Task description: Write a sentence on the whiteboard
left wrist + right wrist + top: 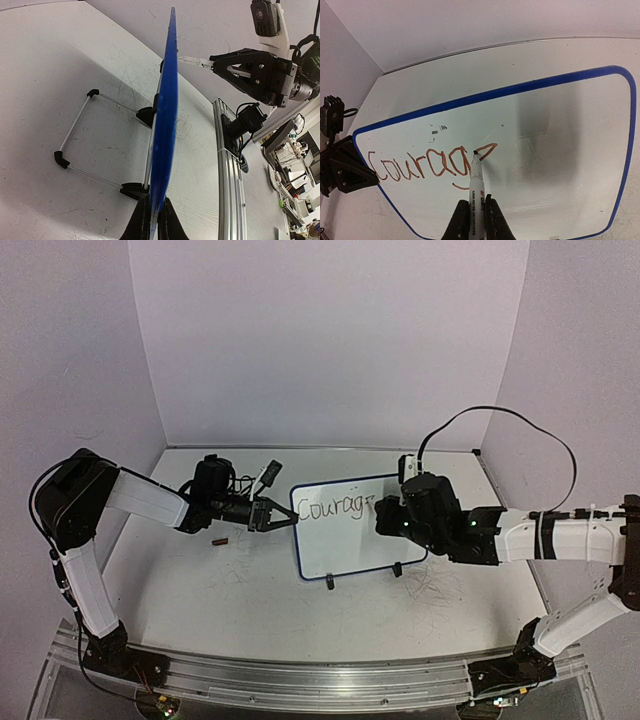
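Grips the whiteboard point(350, 540) by its left edge with the left end effector point(283, 520), black fingers closed flat on the thin, dark-blue, rounded frame. From the left wrist, shows that same pinch edge-on, as a glossy blue sliver rising straight ahead of the fingertips. Props the board on a thin wire stand point(75, 125) with small black plastic feet, off to the left of those fingers, on the pale, scratched counter point(250, 600). Catches a ribbed aluminium rail point(227, 165) along the counter's near edge, to the right of the same fingers.

Clamps a marker point(476, 180) in the right end effector point(474, 205), fingers shut around the white printed barrel. Points the dark conical tip straight ahead, apparently touching the smooth white writing surface.

Shows the sentence point(420, 167) only in part: rounded reddish-brown letters "Courag" to the left of the marker tip, plus an angular open stroke just right of it, all on one line across the left half of the board. Leaves the area ahead and to the right of the right end effector plain white under a soft grey shadow.

Also takes in a small reddish-brown cylinder point(220, 540) lying on the counter close beside the left end effector, too small to identify.
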`<state>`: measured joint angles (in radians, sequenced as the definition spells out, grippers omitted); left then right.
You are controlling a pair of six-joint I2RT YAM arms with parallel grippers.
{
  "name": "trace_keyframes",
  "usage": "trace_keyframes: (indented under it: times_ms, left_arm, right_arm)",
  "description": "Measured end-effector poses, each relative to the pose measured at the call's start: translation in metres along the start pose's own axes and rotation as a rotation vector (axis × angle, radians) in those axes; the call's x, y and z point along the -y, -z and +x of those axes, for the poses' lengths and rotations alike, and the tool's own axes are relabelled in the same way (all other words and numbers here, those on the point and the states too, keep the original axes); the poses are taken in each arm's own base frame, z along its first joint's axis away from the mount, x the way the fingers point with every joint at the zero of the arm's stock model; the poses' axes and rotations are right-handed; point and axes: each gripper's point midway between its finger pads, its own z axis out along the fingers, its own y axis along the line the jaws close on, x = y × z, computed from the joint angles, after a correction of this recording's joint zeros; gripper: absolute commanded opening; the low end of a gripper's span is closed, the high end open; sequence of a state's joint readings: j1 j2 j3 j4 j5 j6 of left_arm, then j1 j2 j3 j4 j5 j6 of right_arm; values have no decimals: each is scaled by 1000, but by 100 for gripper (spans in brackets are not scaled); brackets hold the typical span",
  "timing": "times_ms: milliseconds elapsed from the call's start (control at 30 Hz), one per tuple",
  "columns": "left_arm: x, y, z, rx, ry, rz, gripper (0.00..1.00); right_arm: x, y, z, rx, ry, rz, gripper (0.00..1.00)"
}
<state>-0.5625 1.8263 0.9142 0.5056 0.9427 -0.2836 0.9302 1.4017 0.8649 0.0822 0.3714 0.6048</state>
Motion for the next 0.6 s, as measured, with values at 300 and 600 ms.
trace_keyframes:
  times_ms: [300, 600]
  left_arm:
    - [0, 0, 0, 0, 0, -1, 0]
    - [0, 0, 0, 1, 0, -1, 0]
  right_arm:
    - [3, 0, 11, -23, -16, -6, 0]
    - [8, 2, 16, -32, -26, -2, 0]
